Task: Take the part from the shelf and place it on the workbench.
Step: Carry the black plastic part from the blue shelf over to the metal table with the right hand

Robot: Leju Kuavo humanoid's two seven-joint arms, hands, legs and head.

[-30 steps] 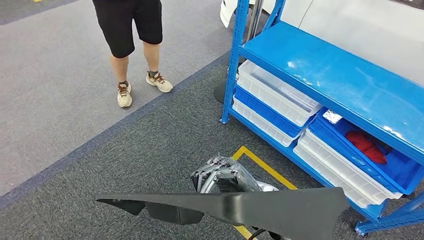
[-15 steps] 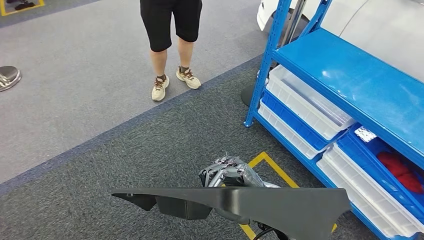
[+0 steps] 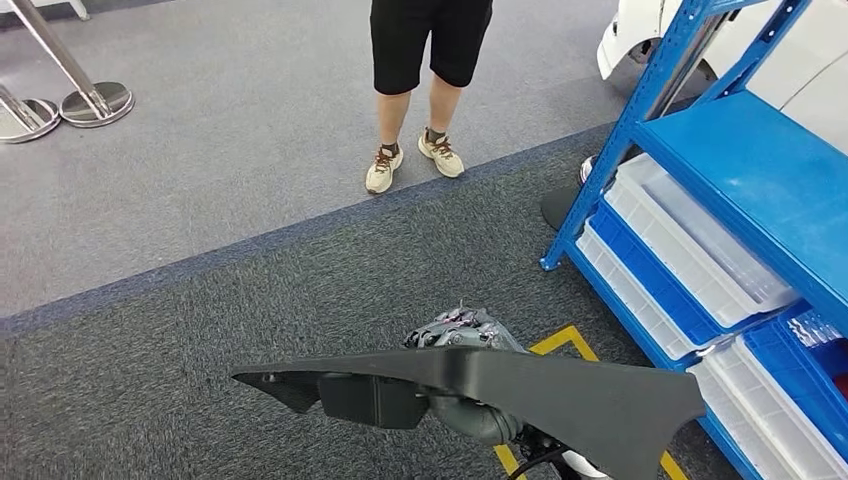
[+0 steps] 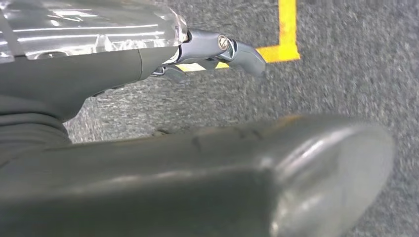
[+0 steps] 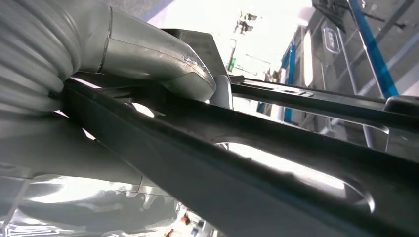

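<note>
The long black plastic trim part [image 3: 520, 395] is already off the blue shelf [image 3: 760, 180] to its right, lying across the right hand [image 3: 465, 335], whose thumb clamps it, the left hand [image 4: 148, 163] hangs empty, and placement on a workbench remains.

Workshop floor: blue steel shelf [image 3: 760, 170] with plastic bins [image 3: 690, 240], yellow floor tape [image 3: 565, 345].

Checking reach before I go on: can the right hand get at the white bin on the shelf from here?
Probably not. The right hand grips the black part, and the white bin sits off to the side in the shelf, with carpet between.
</note>
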